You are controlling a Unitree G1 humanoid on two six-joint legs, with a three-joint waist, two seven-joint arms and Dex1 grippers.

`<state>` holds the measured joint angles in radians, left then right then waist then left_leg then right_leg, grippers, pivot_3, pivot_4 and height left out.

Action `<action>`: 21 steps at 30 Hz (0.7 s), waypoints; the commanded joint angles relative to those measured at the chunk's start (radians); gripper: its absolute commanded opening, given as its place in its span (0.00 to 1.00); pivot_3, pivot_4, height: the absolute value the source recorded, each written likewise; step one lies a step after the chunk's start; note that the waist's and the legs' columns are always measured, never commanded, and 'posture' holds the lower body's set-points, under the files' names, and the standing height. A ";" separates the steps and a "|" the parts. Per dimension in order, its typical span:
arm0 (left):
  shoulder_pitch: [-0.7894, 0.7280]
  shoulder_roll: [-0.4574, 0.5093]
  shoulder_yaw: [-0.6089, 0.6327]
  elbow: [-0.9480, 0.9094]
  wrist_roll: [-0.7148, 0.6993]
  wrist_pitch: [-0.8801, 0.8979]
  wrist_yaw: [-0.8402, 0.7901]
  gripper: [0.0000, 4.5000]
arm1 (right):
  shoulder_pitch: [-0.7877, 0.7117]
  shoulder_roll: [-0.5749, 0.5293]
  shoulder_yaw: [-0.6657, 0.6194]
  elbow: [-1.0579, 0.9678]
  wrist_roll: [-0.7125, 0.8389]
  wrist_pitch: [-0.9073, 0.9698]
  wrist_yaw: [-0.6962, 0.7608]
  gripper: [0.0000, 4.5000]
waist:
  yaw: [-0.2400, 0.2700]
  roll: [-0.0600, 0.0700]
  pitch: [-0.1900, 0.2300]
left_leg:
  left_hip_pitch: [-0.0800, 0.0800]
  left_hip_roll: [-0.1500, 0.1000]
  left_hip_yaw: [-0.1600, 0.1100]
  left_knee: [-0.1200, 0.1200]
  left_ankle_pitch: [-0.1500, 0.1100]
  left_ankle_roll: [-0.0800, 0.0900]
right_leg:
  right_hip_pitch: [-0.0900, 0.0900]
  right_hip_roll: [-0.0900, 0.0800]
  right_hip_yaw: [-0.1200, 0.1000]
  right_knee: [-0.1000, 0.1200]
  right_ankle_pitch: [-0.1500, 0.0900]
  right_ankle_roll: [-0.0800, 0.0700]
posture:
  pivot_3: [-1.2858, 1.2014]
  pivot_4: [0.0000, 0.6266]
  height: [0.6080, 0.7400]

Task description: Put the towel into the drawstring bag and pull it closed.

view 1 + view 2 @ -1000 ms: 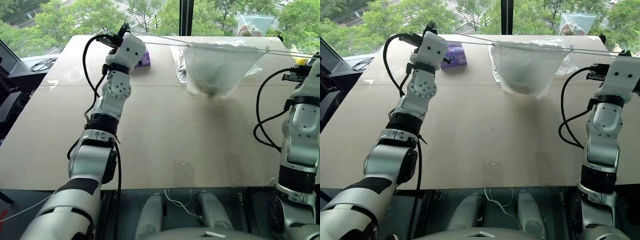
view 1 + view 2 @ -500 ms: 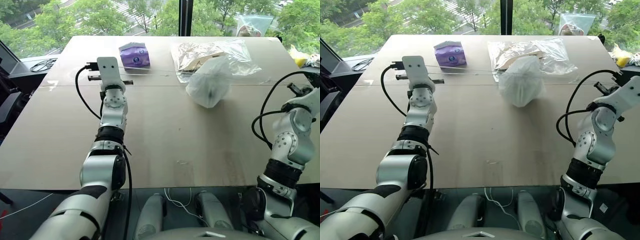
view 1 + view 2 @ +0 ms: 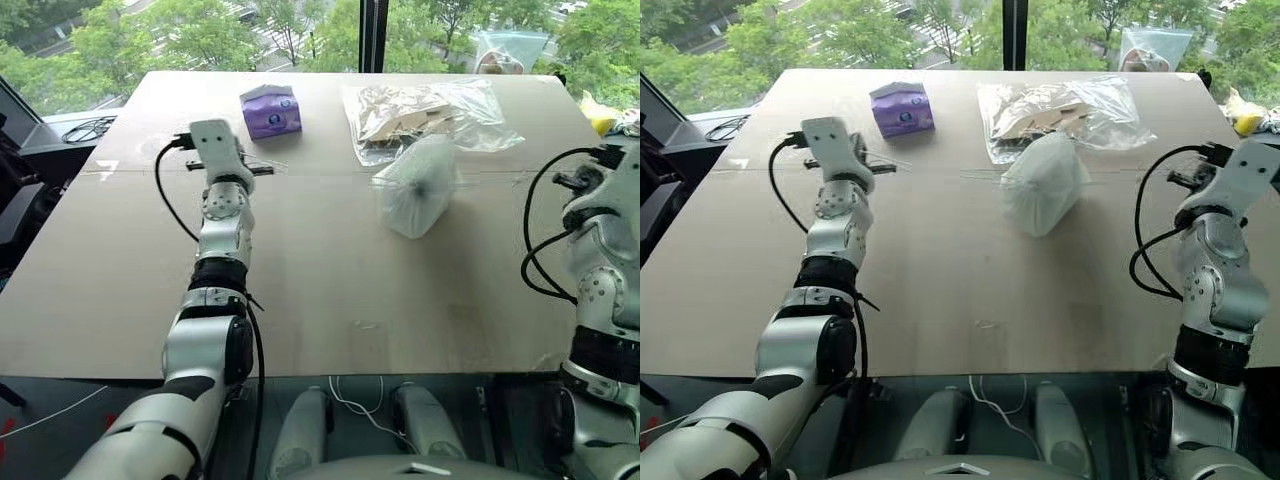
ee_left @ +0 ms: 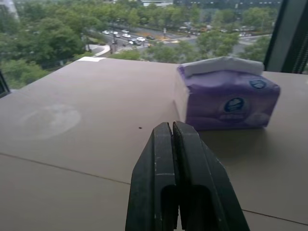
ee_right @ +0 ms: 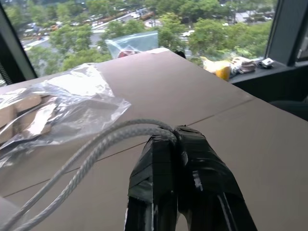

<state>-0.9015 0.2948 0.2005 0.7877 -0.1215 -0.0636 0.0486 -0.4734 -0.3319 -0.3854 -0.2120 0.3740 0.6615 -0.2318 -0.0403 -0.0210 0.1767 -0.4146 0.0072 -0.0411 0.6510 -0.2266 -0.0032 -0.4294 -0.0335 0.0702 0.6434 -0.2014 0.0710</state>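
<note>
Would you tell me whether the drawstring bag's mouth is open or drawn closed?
Drawn closed: the drawstring bag lies bunched on the table, its cord pinched in the right tool.

Daylight poured in from the windows behind the worktop [image 3: 300,290], so everything was bright and evenly lit. Shadows were soft, just a faint one under the drawstring bag [image 3: 415,186]. The clear plastic bag [image 3: 420,112] had some glare. Up close, the right gripper [image 5: 175,132] looked a bit soft.
</note>
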 commanded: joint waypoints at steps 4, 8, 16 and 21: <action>0.068 0.040 -0.201 -0.134 -0.030 0.057 -0.613 0.27 | 0.344 -0.322 0.289 -0.180 0.062 -0.003 0.639 0.36 | -0.012 0.000 0.000 | 0.000 0.001 0.001 -0.002 0.000 0.000 | 0.000 0.001 0.001 -0.002 0.000 0.000 | 0.52 0.24 1.00; 0.193 0.159 -0.277 -0.207 -0.037 0.091 -0.911 0.68 | 0.497 -0.443 0.222 -0.143 0.073 -0.163 0.870 0.68 | -0.029 0.000 0.000 | 0.001 0.001 0.003 -0.001 0.000 0.000 | 0.000 0.001 0.003 -0.001 -0.001 0.001 | 0.52 0.24 1.00; 0.387 0.300 -0.245 -0.385 -0.141 0.246 -1.152 0.78 | 0.579 -0.436 0.083 0.087 0.114 -0.503 1.168 0.68 | -0.017 0.000 0.001 | 0.008 0.004 0.004 0.003 0.000 0.000 | 0.007 0.003 0.003 -0.001 -0.004 0.002 | 0.52 0.24 1.00; 0.460 0.308 -0.218 -0.494 -0.157 0.299 -1.122 0.78 | 0.560 -0.382 0.060 0.137 0.171 -0.507 1.207 0.68 | -0.005 0.000 0.001 | 0.016 0.004 0.004 0.000 0.000 0.000 | 0.014 0.003 0.003 -0.001 -0.005 0.000 | 0.52 0.24 1.00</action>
